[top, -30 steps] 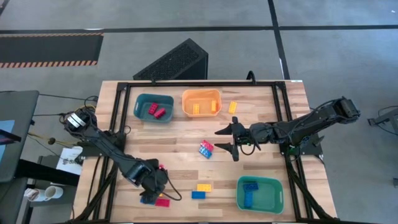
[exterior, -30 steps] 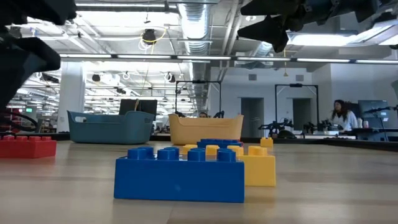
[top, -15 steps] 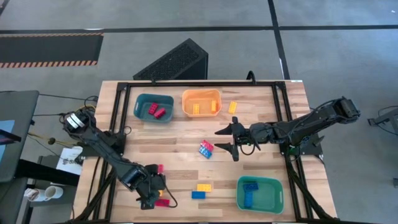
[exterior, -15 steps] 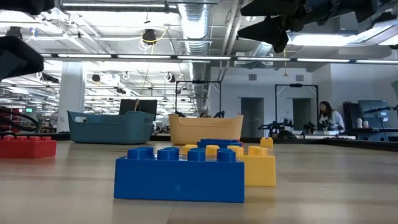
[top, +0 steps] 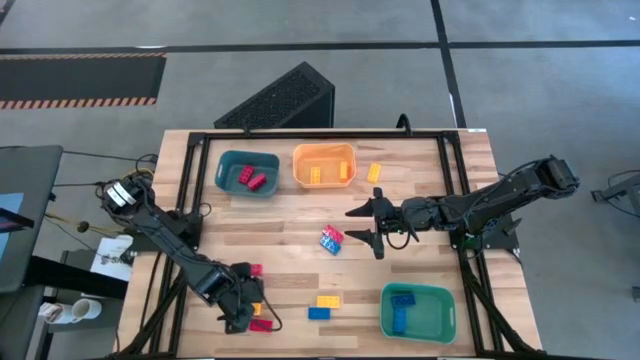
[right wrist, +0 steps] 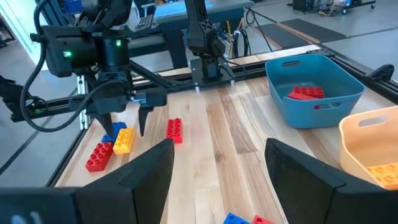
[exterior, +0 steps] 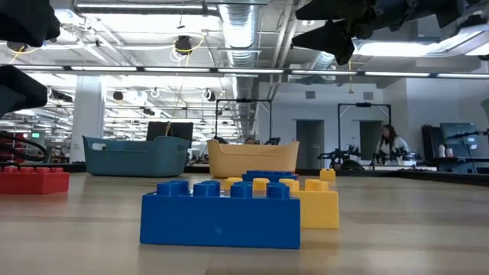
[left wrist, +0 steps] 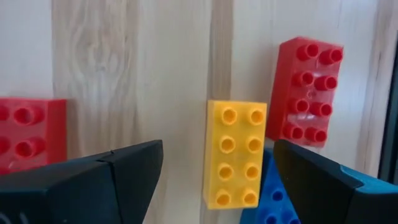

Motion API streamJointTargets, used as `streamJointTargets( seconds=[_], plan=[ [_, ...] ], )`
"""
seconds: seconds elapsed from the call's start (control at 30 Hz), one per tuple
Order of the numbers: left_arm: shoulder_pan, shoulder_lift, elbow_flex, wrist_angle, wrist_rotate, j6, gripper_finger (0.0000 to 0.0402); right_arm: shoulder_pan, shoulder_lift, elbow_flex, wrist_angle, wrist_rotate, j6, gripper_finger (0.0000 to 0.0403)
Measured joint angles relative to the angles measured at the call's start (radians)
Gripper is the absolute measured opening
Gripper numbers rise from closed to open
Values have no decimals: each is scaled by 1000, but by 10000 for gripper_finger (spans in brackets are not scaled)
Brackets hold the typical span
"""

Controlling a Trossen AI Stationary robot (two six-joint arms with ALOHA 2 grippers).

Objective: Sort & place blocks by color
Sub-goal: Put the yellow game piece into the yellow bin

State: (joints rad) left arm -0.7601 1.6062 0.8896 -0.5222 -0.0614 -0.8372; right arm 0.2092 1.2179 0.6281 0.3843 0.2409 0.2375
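My left gripper (top: 246, 307) hangs open, pointing down over a group of bricks at the table's near left. In the left wrist view its fingers stand on either side of a yellow brick (left wrist: 235, 153) without touching it. That brick lies flat, partly on a blue brick (left wrist: 273, 198). Red bricks (left wrist: 305, 91) (left wrist: 30, 133) lie flat on either side of it. My right gripper (top: 362, 225) waits open above the table's middle, beside a red and blue cluster (top: 331, 239).
At the far edge stand a teal bin (top: 226, 160) holding red bricks and an orange bin (top: 324, 150) holding yellow ones; a green bin (top: 445, 300) with blue bricks stands near right. Loose yellow (top: 328, 301), blue (top: 320, 313) and yellow (top: 374, 172) bricks lie on the wood.
My left gripper has moved toward the table's near edge and sunk lower over the bricks at the near left, its fingers staying open. The bricks have not moved.
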Motion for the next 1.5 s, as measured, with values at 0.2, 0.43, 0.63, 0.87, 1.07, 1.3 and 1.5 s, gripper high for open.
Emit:
streamJointTargets(
  seconds=[0.2, 0.43, 0.63, 0.87, 1.07, 1.3, 1.5],
  plan=[
    [0, 0, -4, 16, -20, 0, 288, 0, 0, 0, -2, 0, 0, 276],
    [-6, 58, -4, 36, 14, 5, 288, 0, 0, 0, -7, 0, 0, 276],
    [-6, 90, 1, 25, 13, 6, 288, 0, 0, 0, -8, 0, 0, 276],
    [3, 86, 1, -8, -2, 42, 221, 0, 0, 0, -7, 0, 0, 276],
    [41, 7, 73, -149, -114, 124, 101, 0, 0, 0, -6, 0, 5, 276],
    [120, -257, 73, -170, -430, 280, 101, 0, 0, 0, -9, 0, 1, 276],
    [297, -410, -11, 101, -651, 655, 129, 0, 0, 0, -8, 0, -3, 276]
  ],
)
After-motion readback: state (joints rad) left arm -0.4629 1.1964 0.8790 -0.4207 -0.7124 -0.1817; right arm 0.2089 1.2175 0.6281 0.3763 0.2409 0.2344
